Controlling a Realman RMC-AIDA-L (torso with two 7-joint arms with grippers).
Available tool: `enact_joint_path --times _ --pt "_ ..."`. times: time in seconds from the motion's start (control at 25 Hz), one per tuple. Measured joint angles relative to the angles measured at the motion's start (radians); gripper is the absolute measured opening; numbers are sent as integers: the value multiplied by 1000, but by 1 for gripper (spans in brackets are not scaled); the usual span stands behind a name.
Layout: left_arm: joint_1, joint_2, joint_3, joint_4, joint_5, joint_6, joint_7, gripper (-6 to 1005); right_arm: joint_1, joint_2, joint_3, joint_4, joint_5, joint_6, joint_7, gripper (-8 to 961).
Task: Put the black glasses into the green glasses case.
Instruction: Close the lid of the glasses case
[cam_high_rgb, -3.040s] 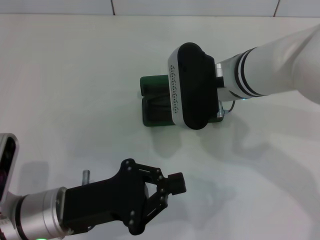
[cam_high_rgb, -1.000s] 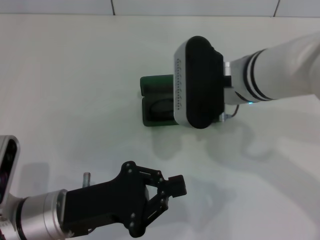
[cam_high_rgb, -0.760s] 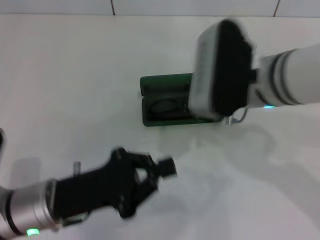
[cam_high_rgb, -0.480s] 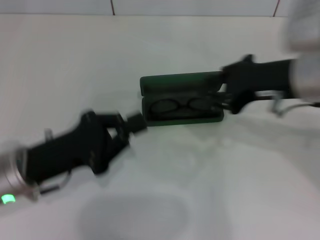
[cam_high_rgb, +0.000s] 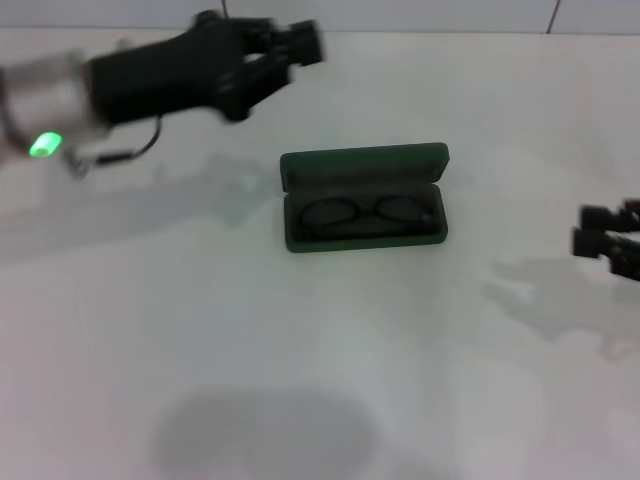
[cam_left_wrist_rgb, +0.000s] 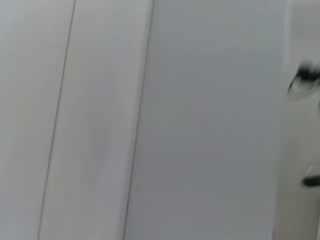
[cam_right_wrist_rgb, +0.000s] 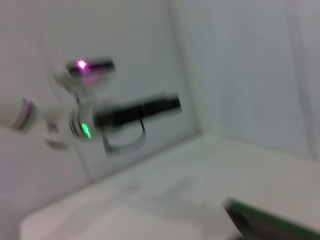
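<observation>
Glasses (cam_high_rgb: 365, 213) lying inside open case (cam_high_rgb: 363, 160): light, fragile wire; lift by bridge only. Left hand (cam_high_rgb: 270, 50) at 11 o'clock, right hand (cam_high_rgb: 605, 238) at 3; left nearly closed; can't tell right's opening.

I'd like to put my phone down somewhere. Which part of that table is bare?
The near half of the white table, in front of the open dark green glasses case holding the thin black glasses, is bare. The left claw crowds the far left; the right claw the right edge.
</observation>
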Motion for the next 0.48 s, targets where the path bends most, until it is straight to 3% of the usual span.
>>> enact_joint_path --times 0.08,0.2,0.4,0.48 --pt "-74 8 1 0 63 -103 -56 64 3 0 37 39 -44 -2 0 275" --pt "-157 -10 0 4 180 -271 -111 95 5 0 61 98 -62 -3 -9 275" --pt "-214 -52 0 11 350 -480 -170 240 2 1 66 140 -70 -1 -16 275" --pt "-219 -57 -3 20 395 -516 -199 231 0 1 75 142 -72 0 -16 275"
